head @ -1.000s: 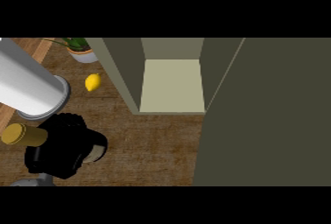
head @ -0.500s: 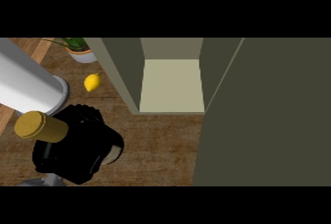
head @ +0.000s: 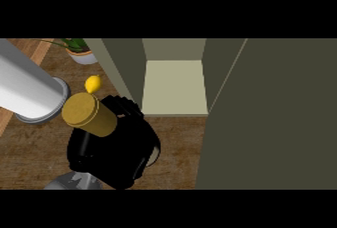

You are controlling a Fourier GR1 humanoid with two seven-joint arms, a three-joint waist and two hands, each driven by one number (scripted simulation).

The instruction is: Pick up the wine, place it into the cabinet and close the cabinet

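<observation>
No text, label, brand, number or sign can be read anywhere here, neither on the wine bottle's gold cap [head: 88,115] nor on the cabinet [head: 174,87] beside it.

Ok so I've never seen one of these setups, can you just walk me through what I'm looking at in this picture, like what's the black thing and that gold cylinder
This single picture is taken from the robot's head, looking steeply down at a wooden kitchen counter. The black shape is one of the robot's hands, coming in from the lower edge; which hand it is cannot be told from this view. Its fingers curl round a dark bottle, the wine; the gold cylinder is the bottle's top, pointing up at the camera. The big grey-white tube at the left is a container. On the counter lie a yellow lemon and a potted plant. The olive box is the cabinet, with its door standing open at the right and a pale shelf inside, nothing on it.
</observation>
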